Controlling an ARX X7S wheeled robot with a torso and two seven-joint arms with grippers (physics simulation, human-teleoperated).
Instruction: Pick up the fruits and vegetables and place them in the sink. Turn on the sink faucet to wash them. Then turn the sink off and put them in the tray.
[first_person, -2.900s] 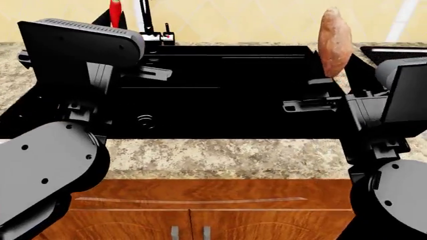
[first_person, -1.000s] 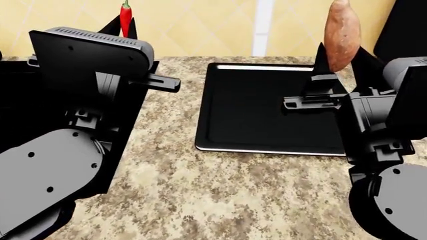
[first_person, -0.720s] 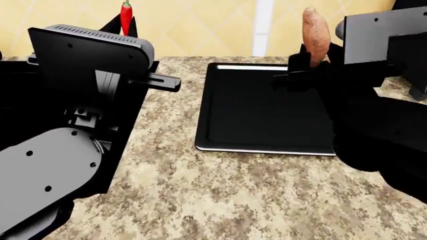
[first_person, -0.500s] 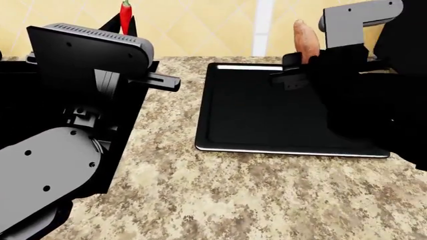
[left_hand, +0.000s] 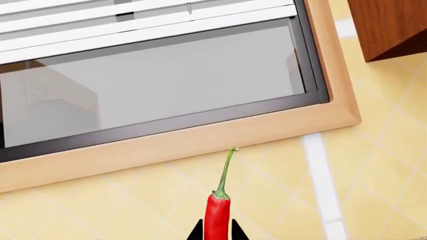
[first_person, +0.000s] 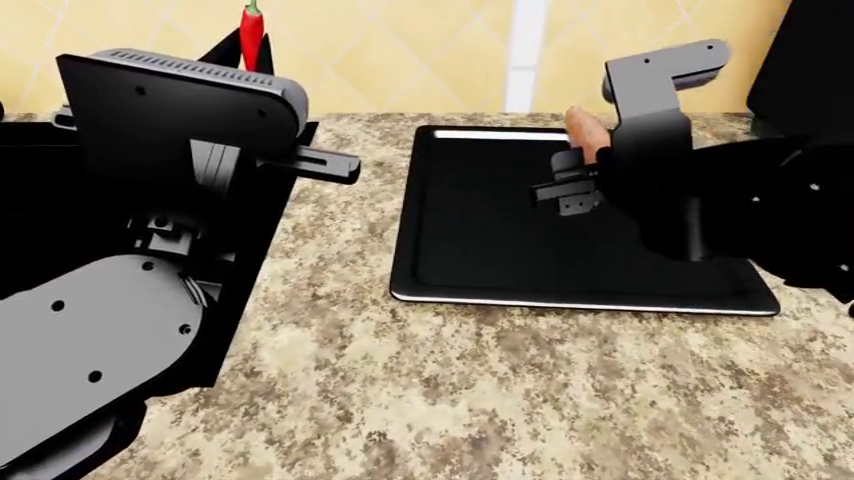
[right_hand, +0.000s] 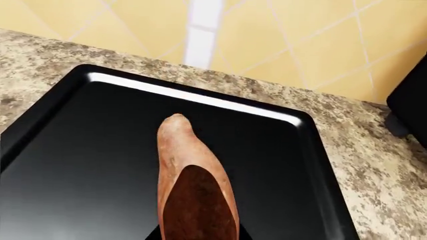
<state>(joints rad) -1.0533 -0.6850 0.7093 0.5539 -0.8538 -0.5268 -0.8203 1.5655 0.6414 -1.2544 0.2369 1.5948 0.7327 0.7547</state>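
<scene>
The sweet potato (right_hand: 193, 190) is held clenched in the jaws of the right gripper (first_person: 577, 185), tilted forward over the tray (first_person: 467, 250), seemingly so it can be laid flat inside the rim; the chili pepper (left_hand: 217, 217) is gripped upright by the left gripper (left_hand: 217, 235), jaws closed on it, raised above the bench (first_person: 441, 390) beside the tray, apparently kept clear.

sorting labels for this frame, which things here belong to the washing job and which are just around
Job:
- sweet potato, in the right gripper
- chili pepper, in the left gripper
- tray

Just around:
- granite counter
- window
</scene>
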